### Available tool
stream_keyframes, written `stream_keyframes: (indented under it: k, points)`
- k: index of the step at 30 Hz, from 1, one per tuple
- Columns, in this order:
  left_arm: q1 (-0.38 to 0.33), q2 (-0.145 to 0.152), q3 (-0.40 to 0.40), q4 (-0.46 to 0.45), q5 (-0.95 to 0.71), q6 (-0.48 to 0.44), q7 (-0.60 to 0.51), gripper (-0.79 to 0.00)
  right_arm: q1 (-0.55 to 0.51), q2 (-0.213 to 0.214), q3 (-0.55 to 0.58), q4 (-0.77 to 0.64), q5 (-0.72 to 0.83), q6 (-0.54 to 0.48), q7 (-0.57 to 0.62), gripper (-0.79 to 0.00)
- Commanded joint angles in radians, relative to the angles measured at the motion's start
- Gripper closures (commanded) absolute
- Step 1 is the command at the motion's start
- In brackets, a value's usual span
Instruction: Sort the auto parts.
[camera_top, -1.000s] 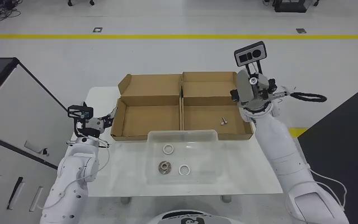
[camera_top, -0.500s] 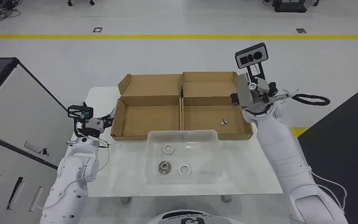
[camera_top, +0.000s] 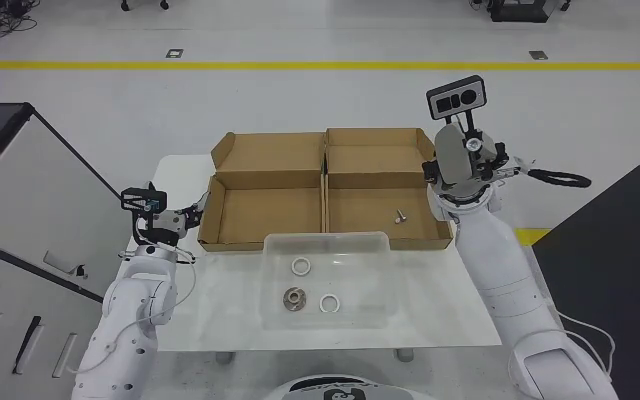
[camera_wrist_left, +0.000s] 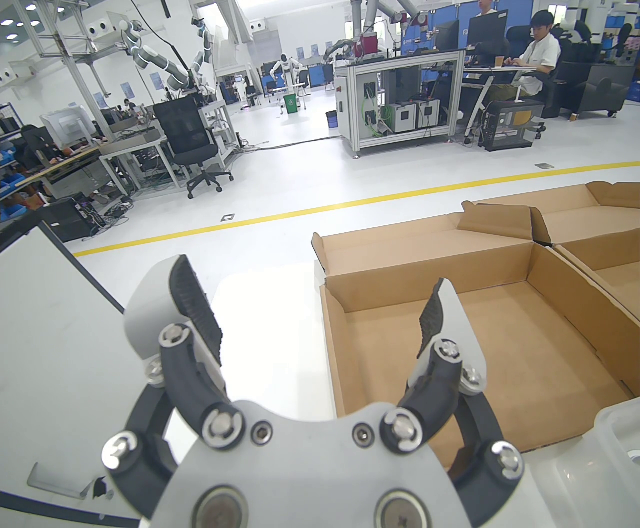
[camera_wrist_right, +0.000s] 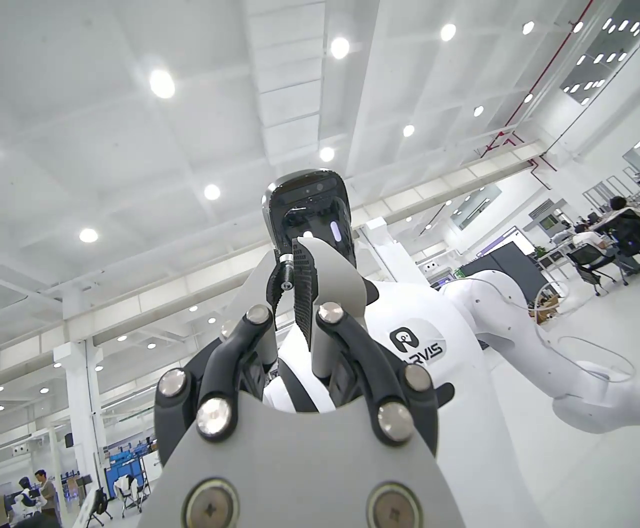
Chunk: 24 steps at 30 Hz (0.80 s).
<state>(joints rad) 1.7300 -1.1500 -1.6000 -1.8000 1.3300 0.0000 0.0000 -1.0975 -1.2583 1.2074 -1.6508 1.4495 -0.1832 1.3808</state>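
Claws differ: the right claw (camera_wrist_right: 287, 265), raised off the right rear corner of the clear plastic tray (camera_top: 325, 236), pinches a short silver screw (camera_wrist_right: 286, 272); the left claw (camera_wrist_left: 310, 280) gapes empty off the tray's left rear. Two white rings (camera_top: 301, 266) and a grey metal bearing (camera_top: 293, 297) lie inside it.
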Motion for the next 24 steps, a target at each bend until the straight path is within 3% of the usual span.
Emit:
stream_keyframes:
  k: [1, 15, 20, 24]
  points:
    - [0.0, 0.0, 0.0, 0.0, 0.0, 0.0, 0.0, -0.785, 0.0, 0.0, 0.0, 0.0, 0.0, 0.0, 0.0, 0.0]
    - [0.0, 0.0, 0.0, 0.0, 0.0, 0.0, 0.0, -0.785, -0.001, 0.0, -0.001, 0.0, -0.008, 0.004, -0.008, 0.0]
    - [0.0, 0.0, 0.0, 0.0, 0.0, 0.0, 0.0, -0.785, -0.033, 0.019, 0.066, -0.001, -0.151, 0.08, -0.041, 0.0]
    - [0.0, 0.0, 0.0, 0.0, 0.0, 0.0, 0.0, -0.785, -0.051, 0.051, 0.17, 0.011, -0.357, 0.188, -0.014, 0.0]
